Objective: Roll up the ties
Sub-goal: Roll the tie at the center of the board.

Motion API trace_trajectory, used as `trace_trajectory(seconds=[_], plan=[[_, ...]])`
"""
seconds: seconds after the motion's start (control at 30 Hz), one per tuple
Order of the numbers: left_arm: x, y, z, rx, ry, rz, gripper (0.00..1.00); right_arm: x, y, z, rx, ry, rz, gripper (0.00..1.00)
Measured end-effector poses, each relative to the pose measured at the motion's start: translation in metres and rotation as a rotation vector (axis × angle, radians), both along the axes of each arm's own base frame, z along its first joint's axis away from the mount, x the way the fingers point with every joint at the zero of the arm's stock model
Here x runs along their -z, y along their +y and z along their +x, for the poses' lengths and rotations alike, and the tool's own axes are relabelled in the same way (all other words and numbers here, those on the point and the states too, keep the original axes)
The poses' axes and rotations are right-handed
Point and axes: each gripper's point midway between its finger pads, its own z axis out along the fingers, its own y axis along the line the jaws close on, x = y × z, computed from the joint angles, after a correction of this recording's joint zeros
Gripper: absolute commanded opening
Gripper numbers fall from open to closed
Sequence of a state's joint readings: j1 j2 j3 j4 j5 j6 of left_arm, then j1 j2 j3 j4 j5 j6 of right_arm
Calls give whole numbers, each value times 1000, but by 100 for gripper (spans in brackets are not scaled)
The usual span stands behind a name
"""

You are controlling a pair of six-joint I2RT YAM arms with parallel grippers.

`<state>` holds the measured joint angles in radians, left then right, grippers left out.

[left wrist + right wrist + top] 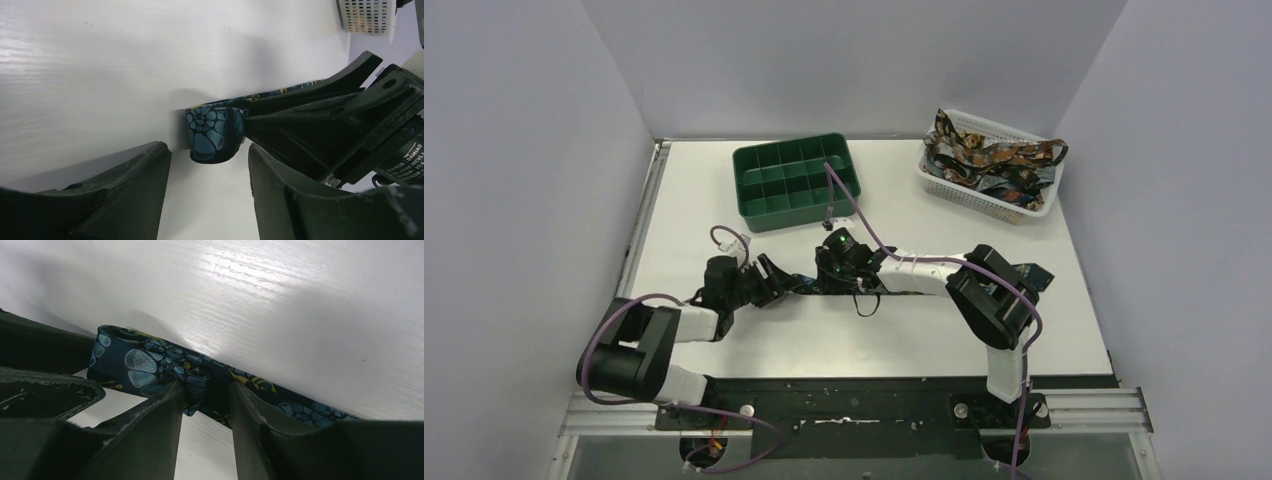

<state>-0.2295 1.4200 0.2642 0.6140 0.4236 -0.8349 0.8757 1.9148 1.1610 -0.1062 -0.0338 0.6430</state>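
We note the tie (145, 365): silky navy, blue pebble print, one end curled into a soft roll, lying mid-way along the near side of the white grained table (924, 340). The right gripper (205, 400) pinches bunched fabric, apparently firmly. The left gripper (207, 152) is open, the roll just beyond its matte fingertips.

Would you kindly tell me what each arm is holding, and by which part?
The right gripper pinches the tie just behind its folded end. The left gripper holds nothing; its fingers stand open either side of that end.
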Motion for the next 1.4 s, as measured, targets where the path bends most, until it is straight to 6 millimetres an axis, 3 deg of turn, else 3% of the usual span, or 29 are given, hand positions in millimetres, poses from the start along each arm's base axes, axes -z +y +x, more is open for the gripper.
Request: trace_trajectory(seconds=[0.4,0.67,1.1,1.4], plan=[[4,-13,11,-29,20,-141,41,0,-1,1,6,2,2,38],[6,-15,10,-31,30,-160,40,0,-1,1,8,9,7,38],[5,-10,7,-32,22,-89,7,0,3,-2,-8,22,24,41],[-16,3,13,-69,-35,43,1,-7,9,-3,-48,57,91,53]])
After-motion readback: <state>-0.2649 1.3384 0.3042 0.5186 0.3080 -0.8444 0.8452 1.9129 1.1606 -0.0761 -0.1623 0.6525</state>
